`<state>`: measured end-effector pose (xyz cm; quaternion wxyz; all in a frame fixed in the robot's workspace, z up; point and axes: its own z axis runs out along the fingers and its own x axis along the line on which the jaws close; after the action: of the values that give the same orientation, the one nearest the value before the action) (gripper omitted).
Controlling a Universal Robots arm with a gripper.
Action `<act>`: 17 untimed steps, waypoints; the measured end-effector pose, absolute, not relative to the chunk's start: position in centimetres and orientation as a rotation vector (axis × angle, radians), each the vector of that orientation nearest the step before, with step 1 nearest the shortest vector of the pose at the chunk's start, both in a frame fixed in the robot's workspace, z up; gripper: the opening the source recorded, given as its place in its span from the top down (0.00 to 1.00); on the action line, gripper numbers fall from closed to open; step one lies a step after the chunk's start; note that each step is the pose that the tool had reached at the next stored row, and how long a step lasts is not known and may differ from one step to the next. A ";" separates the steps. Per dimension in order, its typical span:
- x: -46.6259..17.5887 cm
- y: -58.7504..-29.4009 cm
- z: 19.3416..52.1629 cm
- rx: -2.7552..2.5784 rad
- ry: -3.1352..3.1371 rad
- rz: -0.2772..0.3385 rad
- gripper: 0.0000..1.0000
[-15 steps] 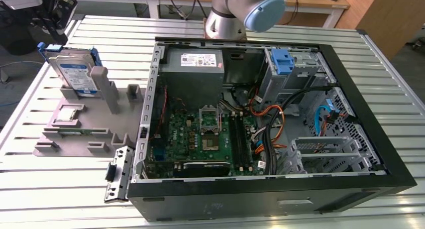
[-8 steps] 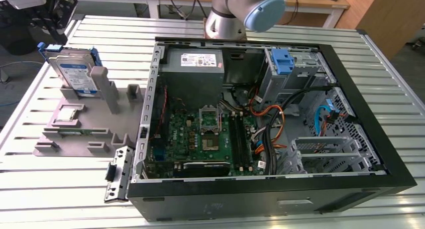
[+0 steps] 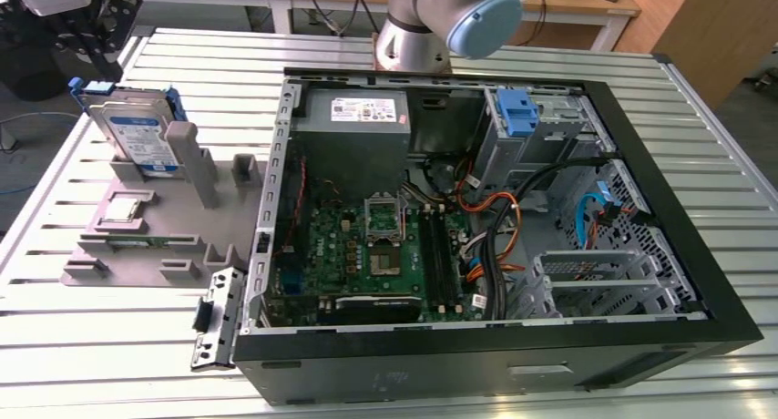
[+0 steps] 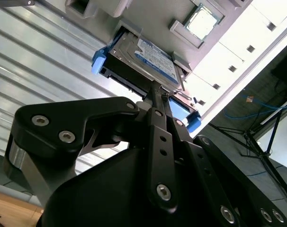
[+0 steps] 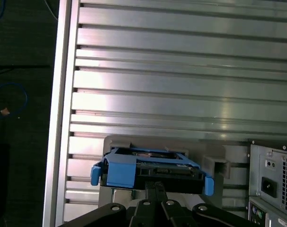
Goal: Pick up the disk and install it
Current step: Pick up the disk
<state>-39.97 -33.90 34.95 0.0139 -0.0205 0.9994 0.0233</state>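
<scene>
1. Your disk (image 3: 137,135), a flat silver metal hard drive with a white-and-blue label, stands on edge in a slot of the grey plastic holder block (image 3: 146,232). A blue plastic carrier frames it. The block sits on the slatted aluminium table (image 3: 109,346), at the exterior view's left.
2. Your black gripper (image 4: 160,94) is right at the disk's upper edge. In both wrist views its tip meets the drive's dark edge near the middle, between the carrier's two blue ends.
3. You cannot tell whether the grip is clenched on the disk or released, because the gripper's own linkage covers the contact.
4. The disk is seated in the holder, outside the open black computer case (image 3: 486,351). The case lies just beside the block with its green motherboard (image 3: 364,246) exposed.
5. Inside the case, a bare blue plastic bracket (image 3: 516,114) sits in the drive bay. It is near the grey power-supply box with the white label (image 3: 359,114).
6. A small square silver processor chip (image 3: 126,207) lies flat on the holder, near the disk.
</scene>
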 end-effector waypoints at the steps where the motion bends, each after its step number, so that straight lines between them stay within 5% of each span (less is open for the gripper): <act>1: -40.0 -33.9 35.0 -0.064 3.112 0.072 0.90; 17: -40.0 -33.9 35.0 -0.114 3.112 0.073 0.90</act>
<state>-39.97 -33.90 34.96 0.0135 -0.0365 0.9990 0.0235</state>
